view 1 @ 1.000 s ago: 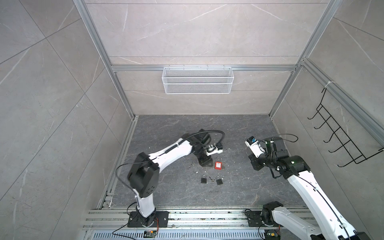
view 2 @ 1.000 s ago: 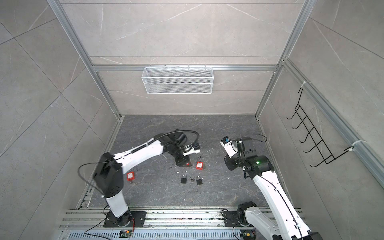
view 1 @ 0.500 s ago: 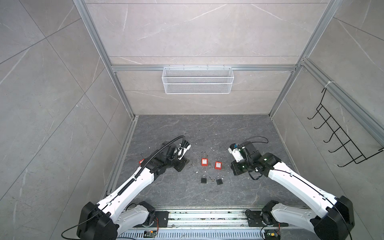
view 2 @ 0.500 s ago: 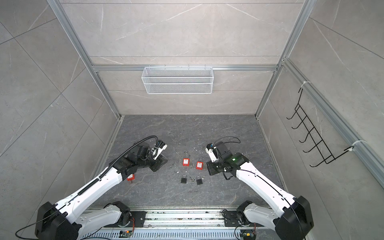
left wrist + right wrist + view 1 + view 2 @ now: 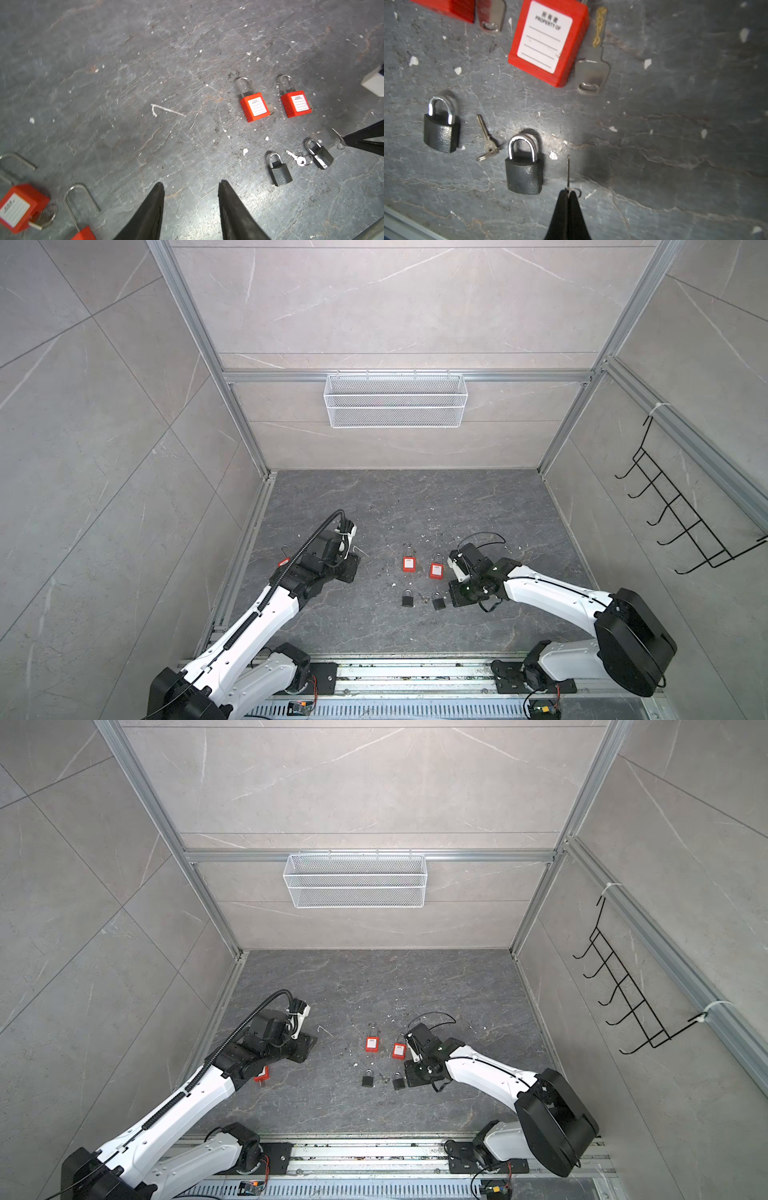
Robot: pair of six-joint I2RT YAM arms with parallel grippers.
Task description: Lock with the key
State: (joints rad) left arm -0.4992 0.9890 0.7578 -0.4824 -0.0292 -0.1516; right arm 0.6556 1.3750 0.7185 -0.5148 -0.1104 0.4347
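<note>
You are keeping the right end effector clamped on the bow of a small key. The blade is jutting past the fingertips, thin edge toward the wrist camera, which is leaving it free to enter a keyway.

The key is sitting low over the tabletop, toward the middle of the front edge. It is just beside the black padlock and is not touching it. That padlock is lying flat with its shackle pointing toward the back edge. Its keyway is therefore probably facing the front edge, away from the blade, so you are likely needing to turn the key or have the lock lifted.

The left end effector is hovering nearer the left edge with its jaws apart and gripping nothing. It is well apart from the padlock and appears free to steady the body.

A second black padlock, a spare key and red padlocks are lying nearby. Be careful you are choosing the right lock.
</note>
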